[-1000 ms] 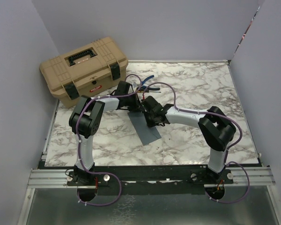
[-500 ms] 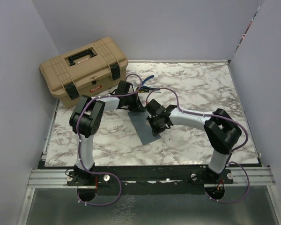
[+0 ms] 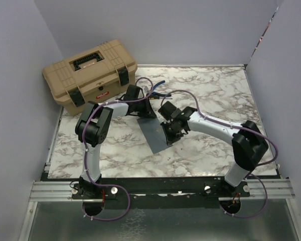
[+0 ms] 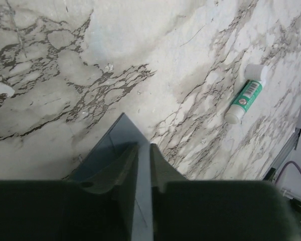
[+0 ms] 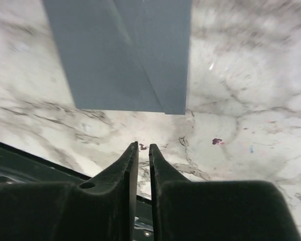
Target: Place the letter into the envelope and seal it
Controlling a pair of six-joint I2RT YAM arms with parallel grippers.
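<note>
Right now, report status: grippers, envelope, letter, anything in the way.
Left gripper shut, over a corner of the envelope. Right gripper shut, empty, short of the envelope, not touching. Letter not in view. Glue stick lies apart, off to the side.

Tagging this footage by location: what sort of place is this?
Probably a robotics lab test cell: two arms bolted to an aluminium rail, a marble-patterned table boxed in by plain walls, a tan toolbox at the back.

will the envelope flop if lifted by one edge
Probably: the envelope is thin flat paper, so if lifted by one edge its far end would likely droop. Seemingly light, it may slide on the smooth table.
</note>
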